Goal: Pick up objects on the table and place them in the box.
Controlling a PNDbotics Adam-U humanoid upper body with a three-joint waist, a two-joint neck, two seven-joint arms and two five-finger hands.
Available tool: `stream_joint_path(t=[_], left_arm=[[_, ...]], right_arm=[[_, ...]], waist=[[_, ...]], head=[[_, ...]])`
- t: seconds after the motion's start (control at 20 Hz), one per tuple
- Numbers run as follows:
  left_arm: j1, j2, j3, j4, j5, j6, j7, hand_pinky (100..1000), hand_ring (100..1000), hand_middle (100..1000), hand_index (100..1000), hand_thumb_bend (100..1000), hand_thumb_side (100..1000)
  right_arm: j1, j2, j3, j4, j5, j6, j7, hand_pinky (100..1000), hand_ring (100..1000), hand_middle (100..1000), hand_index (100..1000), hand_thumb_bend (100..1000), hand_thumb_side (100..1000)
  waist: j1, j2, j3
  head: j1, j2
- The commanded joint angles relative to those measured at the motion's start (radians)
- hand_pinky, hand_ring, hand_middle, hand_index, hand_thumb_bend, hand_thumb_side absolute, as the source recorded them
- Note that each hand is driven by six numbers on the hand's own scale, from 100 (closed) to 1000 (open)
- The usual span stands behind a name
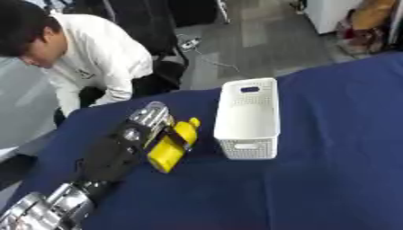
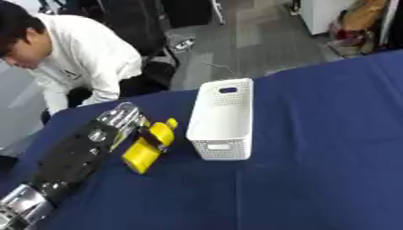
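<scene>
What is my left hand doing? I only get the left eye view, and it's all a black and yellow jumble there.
Observer: In the right eye view, the left hand has dark fingers curled across the yellow plastic bottle.
Operator: Is the bottle bumping the box?
Observer: No. From the right eye, a strip of the blue tablecloth shows between the bottle's cap and the white perforated plastic box.
Operator: Where's my other hand?
Observer: The right hand shows in neither view.
</scene>
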Motion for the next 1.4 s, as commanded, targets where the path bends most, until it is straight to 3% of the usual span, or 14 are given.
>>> stream_joint_path(t=[0.05,0.1,0.15,0.2,0.25,0.3,0.35,0.45,0.65,1.4], left_arm=[[0.003,0.018,0.008,0.007,-0.003,-0.008,-0.003,423,574,436,394,217,662],[0.004,0.019,0.007,0.005,-0.002,-0.013,-0.003,430,585,456,404,222,661],[0.005,0.021,0.007,0.002,-0.001,-0.019,-0.003,372,513,306,329,184,687],[0.006,0.025,0.006,-0.002,-0.001,-0.028,-0.003,392,534,352,350,195,677],[0.005,0.029,0.005,-0.008,-0.002,-0.037,-0.003,276,426,212,271,150,736],[0.005,0.035,0.005,-0.015,-0.003,-0.048,-0.003,301,451,234,284,154,728],[0.004,0.040,0.006,-0.021,-0.003,-0.058,-0.003,179,348,143,224,157,741],[-0.001,0.051,0.007,-0.034,-0.004,-0.080,-0.003,100,269,100,193,166,746],[-0.007,0.074,0.011,-0.054,0.014,-0.114,-0.003,100,169,100,176,173,753],[-0.043,0.131,-0.008,-0.175,0.131,-0.153,-0.003,100,145,100,167,169,757]], right_arm=[[-0.016,-0.004,0.000,-0.015,0.000,0.002,0.001,233,273,320,440,100,1000],[-0.015,-0.005,0.000,-0.015,0.000,0.002,0.001,233,273,320,440,100,1000],[-0.015,-0.006,0.000,-0.015,0.000,0.001,0.001,233,273,320,440,100,1000],[-0.014,-0.007,0.000,-0.015,0.000,0.001,0.001,233,273,320,440,100,1000],[-0.014,-0.008,0.000,-0.015,0.001,0.001,0.001,233,273,320,440,100,1000],[-0.013,-0.010,0.000,-0.015,0.001,0.001,0.001,233,273,320,440,100,1000],[-0.012,-0.011,0.000,-0.015,0.002,0.001,0.001,233,273,320,440,100,1000],[-0.010,-0.013,0.000,-0.015,0.003,0.000,0.002,233,273,320,440,100,1000],[-0.007,-0.017,-0.001,-0.015,0.005,-0.001,0.002,233,273,320,440,100,1000],[0.004,-0.029,-0.003,-0.015,0.015,0.001,0.000,235,273,320,440,100,1000]], waist=[[-0.011,-0.011,0.004],[-0.011,-0.011,0.005],[-0.011,-0.011,0.006],[-0.011,-0.012,0.007],[-0.011,-0.012,0.009],[-0.012,-0.012,0.010],[-0.012,-0.013,0.011],[-0.012,-0.014,0.015],[-0.013,-0.016,0.020],[-0.014,-0.024,0.036]], head=[[0.012,0.005],[0.013,0.008],[0.013,0.010],[0.013,0.012],[0.013,0.015],[0.014,0.017],[0.014,0.019],[0.014,0.022],[0.012,0.031],[0.007,0.038]])
